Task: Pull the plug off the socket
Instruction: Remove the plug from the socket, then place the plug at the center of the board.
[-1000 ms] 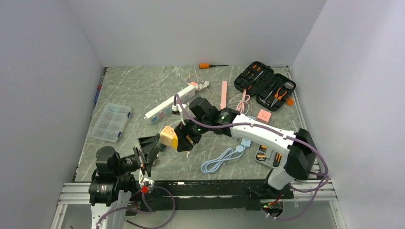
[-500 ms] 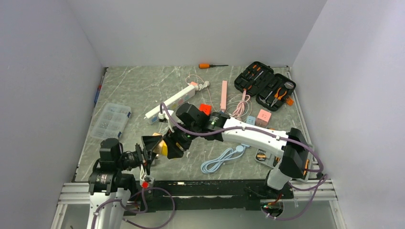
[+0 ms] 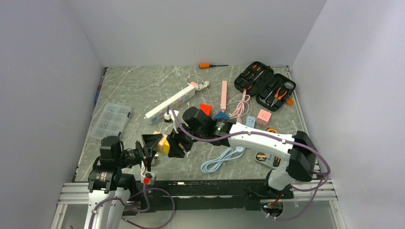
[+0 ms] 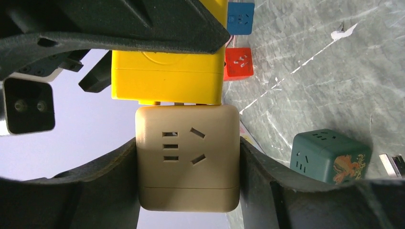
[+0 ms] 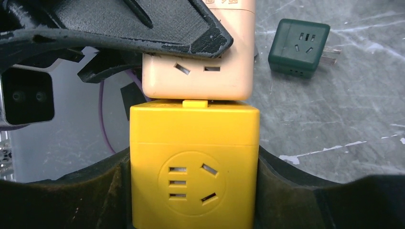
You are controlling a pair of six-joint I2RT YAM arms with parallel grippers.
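A yellow cube socket [image 5: 195, 167] and a beige cube plug [image 4: 187, 157] are joined face to face, held above the table's near left [image 3: 164, 143]. Thin prongs show in the seam between them. My right gripper [image 5: 195, 191] is shut on the yellow cube, its fingers pressed against both sides. From the opposite side, my left gripper [image 4: 187, 181] is shut on the beige cube, with both fingers flat against its sides. In the top view the two grippers [image 3: 154, 143] [image 3: 175, 143] meet nose to nose around the pair.
A green cube socket [image 4: 329, 155] lies on the marble table below, with a red cube [image 4: 239, 62] and a blue cube [image 4: 240, 16] further off. A white power strip [image 3: 172, 102], open tool case [image 3: 265, 86], clear parts box [image 3: 111, 121] and coiled blue cable [image 3: 222, 160] lie around.
The right arm carried the joined cubes toward the near left. The left gripper met them and closed from wide open onto the beige cube.
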